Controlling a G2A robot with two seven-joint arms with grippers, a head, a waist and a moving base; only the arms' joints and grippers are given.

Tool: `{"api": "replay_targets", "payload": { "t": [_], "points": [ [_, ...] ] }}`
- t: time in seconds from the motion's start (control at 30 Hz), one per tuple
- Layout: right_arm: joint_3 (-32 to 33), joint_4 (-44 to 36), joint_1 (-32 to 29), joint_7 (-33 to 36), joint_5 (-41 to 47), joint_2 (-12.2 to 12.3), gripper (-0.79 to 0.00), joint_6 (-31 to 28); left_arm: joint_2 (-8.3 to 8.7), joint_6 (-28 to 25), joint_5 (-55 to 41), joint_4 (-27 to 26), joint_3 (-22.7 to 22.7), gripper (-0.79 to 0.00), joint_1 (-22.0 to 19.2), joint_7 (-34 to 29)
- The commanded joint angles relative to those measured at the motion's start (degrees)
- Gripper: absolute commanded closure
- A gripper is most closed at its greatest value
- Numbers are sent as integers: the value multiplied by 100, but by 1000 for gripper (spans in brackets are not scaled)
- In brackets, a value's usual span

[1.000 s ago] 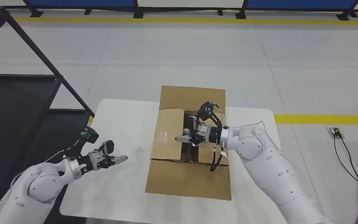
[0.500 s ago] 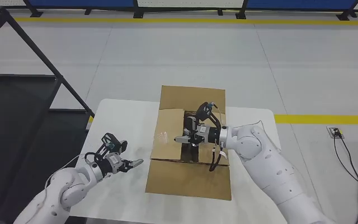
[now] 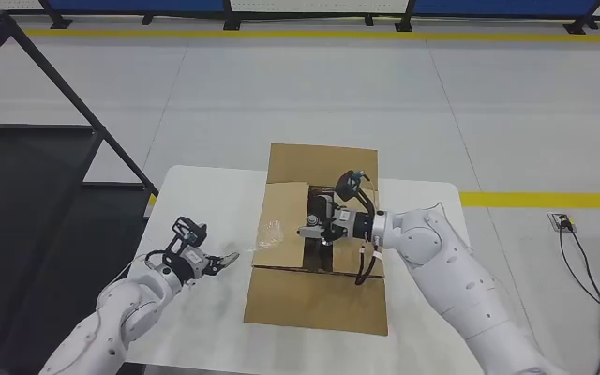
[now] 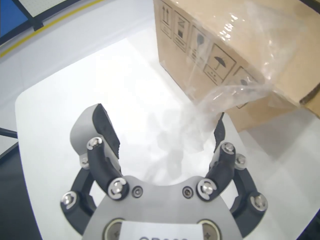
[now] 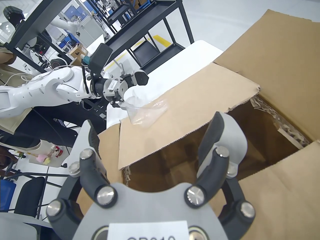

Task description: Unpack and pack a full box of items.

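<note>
Left gripper [image 4: 160,116] is spread wide beside the box. One clear plastic bag [image 4: 225,93] drapes off the box's flap and down between its fingers, up against one finger, nothing clamped. Right gripper [image 5: 153,123] is wide open too, empty, poised over the mouth of the single cardboard box [image 3: 314,300] on the white bench [image 4: 87,81]. The box side carries a row of black handling pictograms, an umbrella among them.

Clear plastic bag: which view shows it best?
Left wrist view: the clear plastic bag is large, draped off the box toward the left gripper. Right wrist view shows it smaller; top view, a faint glint.
</note>
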Motion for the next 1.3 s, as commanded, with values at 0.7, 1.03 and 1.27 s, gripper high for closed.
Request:
{"api": "replay_targets", "payload": {
  "t": [0.7, 1.03, 1.27],
  "points": [
    [-145, 283, 271, 17, 2, -32, -785, -189, -27, -295, -1440, 320, -995, -785, 138, -580],
    [751, 293, 108, -89, 94, 300, -785, -472, -40, -1045, -3235, 338, -1392, -785, 138, -1507],
    [1287, 285, -67, 263, 305, 515, -785, -285, 67, -2021, -2844, 72, -1581, -785, 348, -2298]
  ]
}}
